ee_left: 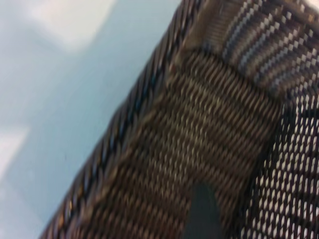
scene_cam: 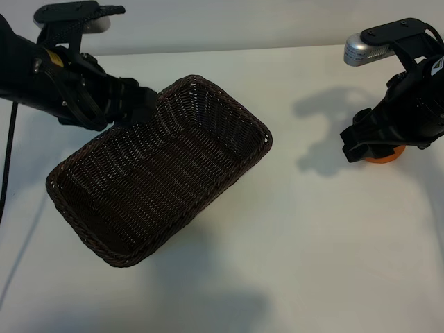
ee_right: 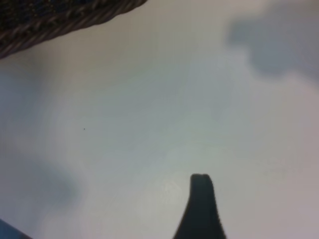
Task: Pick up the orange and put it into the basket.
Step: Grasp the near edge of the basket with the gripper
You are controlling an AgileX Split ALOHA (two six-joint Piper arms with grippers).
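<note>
The dark brown wicker basket (scene_cam: 266, 139) rests on the table at centre left. My left gripper (scene_cam: 142, 104) is open above its far-left wall. In the left wrist view one finger (ee_left: 202, 214) shows above the basket. The orange (scene_cam: 383, 157) sits on the table at the far right, mostly hidden under my right gripper (scene_cam: 352, 147), which hovers over it, open and empty. The right wrist view shows one finger (ee_right: 200, 209) over bare table and no orange.
The table (scene_cam: 305, 243) is white, with arm shadows left of the right arm. A corner of the basket (ee_right: 50, 20) shows in the right wrist view. A black cable (scene_cam: 8, 152) hangs at the left edge.
</note>
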